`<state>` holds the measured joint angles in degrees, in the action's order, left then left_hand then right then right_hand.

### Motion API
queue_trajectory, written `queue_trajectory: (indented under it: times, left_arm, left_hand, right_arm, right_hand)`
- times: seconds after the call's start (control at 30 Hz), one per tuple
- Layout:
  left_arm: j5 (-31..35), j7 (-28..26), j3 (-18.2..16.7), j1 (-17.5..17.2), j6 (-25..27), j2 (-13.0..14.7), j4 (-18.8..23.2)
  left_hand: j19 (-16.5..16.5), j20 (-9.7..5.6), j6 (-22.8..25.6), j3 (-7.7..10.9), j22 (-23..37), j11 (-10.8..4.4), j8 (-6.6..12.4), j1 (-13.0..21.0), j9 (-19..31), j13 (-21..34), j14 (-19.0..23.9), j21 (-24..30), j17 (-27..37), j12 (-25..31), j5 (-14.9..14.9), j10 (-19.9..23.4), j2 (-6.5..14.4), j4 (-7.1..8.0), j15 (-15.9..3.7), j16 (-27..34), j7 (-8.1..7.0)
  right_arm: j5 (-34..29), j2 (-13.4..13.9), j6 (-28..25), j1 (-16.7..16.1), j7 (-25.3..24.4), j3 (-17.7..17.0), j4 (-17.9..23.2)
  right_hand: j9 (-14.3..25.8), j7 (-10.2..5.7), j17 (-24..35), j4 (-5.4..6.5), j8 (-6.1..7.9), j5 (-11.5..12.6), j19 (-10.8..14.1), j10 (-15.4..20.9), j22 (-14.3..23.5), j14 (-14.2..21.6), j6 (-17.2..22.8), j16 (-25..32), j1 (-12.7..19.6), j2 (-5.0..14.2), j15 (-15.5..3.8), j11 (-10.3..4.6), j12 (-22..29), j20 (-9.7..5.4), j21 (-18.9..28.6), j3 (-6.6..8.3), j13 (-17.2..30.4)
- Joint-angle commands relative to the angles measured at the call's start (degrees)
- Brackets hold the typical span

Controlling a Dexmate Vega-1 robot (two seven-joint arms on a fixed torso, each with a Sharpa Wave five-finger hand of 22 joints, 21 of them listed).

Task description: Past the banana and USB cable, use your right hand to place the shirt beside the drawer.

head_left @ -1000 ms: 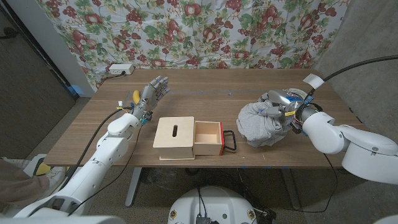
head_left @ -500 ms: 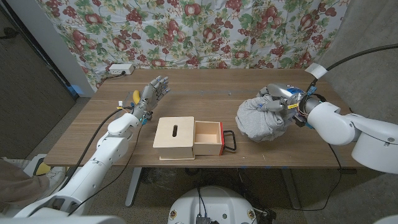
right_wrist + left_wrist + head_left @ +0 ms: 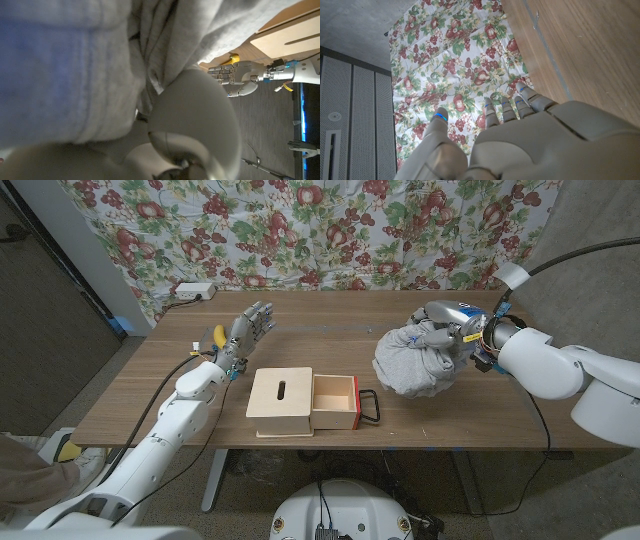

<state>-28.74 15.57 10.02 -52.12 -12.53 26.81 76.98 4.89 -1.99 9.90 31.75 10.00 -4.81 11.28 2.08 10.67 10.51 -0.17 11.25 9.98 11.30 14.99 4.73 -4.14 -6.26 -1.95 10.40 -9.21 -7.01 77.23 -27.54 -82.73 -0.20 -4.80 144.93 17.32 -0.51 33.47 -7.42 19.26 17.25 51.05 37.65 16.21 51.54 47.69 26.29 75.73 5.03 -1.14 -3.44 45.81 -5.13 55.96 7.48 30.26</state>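
So the right hand (image 3: pixel 447 323) has its fingers dug into the grey shirt (image 3: pixel 415 365), holding the bunched-up bundle over the right part of the wooden table (image 3: pixel 330 310). Can't really tell whether the bottom of the cloth is touching the wood or hanging just off it. To the left of the shirt sits the light wooden drawer (image 3: pixel 338 406), pulled open, black handle (image 3: pixel 369 405) facing the shirt, with a gap between them. Over on the left, the left hand (image 3: pixel 248 330) is holding nothing, fingers spread and pointing toward the back of the table. A bit of yellow banana (image 3: pixel 217 335) peeks out just beside it.
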Motion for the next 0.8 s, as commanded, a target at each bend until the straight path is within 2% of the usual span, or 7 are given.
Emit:
queue_trajectory:
  times: [0.03, 0.2, 0.47, 0.8]
  left_arm:
    - [0.2, 0.0, 0.3, 0.1, 0.2, -0.4, 0.0]
    - [0.2, -0.4, 0.3, -0.4, 0.5, -0.2, 0.9]
    - [-0.1, -0.7, 0.2, -1.2, 0.2, -0.3, 1.6]
    - [-0.3, -1.1, 0.0, -2.1, 0.1, 0.1, 2.6]
  left_hand:
    - [-0.4, -2.51, 0.4, -0.04, 0.2, -0.14, 0.01, -0.2, 0.2, 0.2, -0.3, 0.0, 0.3, 0.1, -0.3, -0.3, 0.3, 0.10, -3.33, 0.2, 0.08]
    - [-0.3, -2.52, 0.4, -0.06, 0.2, -0.11, 0.01, -0.2, 0.2, 0.2, -0.3, 0.0, 0.3, 0.1, -0.3, -0.3, 0.3, 0.10, -3.35, 0.2, 0.08]
    - [-0.4, -2.57, 0.3, -0.10, 0.2, -0.14, -0.03, -0.2, 0.2, 0.2, -0.4, 0.0, 0.3, 0.1, -0.3, -0.4, 0.3, 0.10, -3.33, 0.2, 0.09]
    - [-0.4, -2.55, 0.4, -0.15, 0.2, -0.10, 0.01, -0.2, 0.2, 0.2, -0.4, 0.0, 0.3, 0.1, -0.3, -0.3, 0.3, 0.10, -3.34, 0.2, 0.12]
  right_arm:
    - [-1.9, -3.7, 4.1, 1.1, 4.6, -3.2, 0.7]
    - [-3.1, -5.7, 6.0, 0.5, 6.1, -4.8, 1.2]
    - [-4.3, -8.3, 8.7, 1.0, 8.0, -5.4, 1.6]
    - [-3.2, -10.7, 12.9, 3.8, 8.8, -3.6, 1.2]
  right_hand:
    - [0.1, -0.14, 0.1, -0.11, -0.21, 0.5, -2.3, 0.5, -0.1, 7.3, 0.5, -0.1, 1.4, 1.88, -12.37, 0.08, 0.5, -6.67, 0.5, -0.26, 0.2]
    - [0.2, -0.29, 0.2, -0.10, -0.28, 0.5, -2.6, 0.5, -0.2, 7.4, 0.5, -0.1, 1.2, 1.82, -12.37, -0.11, 0.5, -6.66, 0.8, -0.29, 0.3]
    - [0.3, -0.28, 0.4, -0.15, -0.38, 0.6, -2.9, 0.5, -0.3, 7.5, 0.7, -0.2, 1.1, 1.76, -12.38, -0.06, 0.5, -6.67, 1.3, -0.30, 0.4]
    - [0.4, -0.28, 0.5, -0.30, -0.48, 0.6, -3.2, 0.5, -0.4, 7.6, 0.9, -0.2, 1.1, 1.71, -12.39, -0.22, 0.5, -6.71, 1.9, -0.26, 0.3]
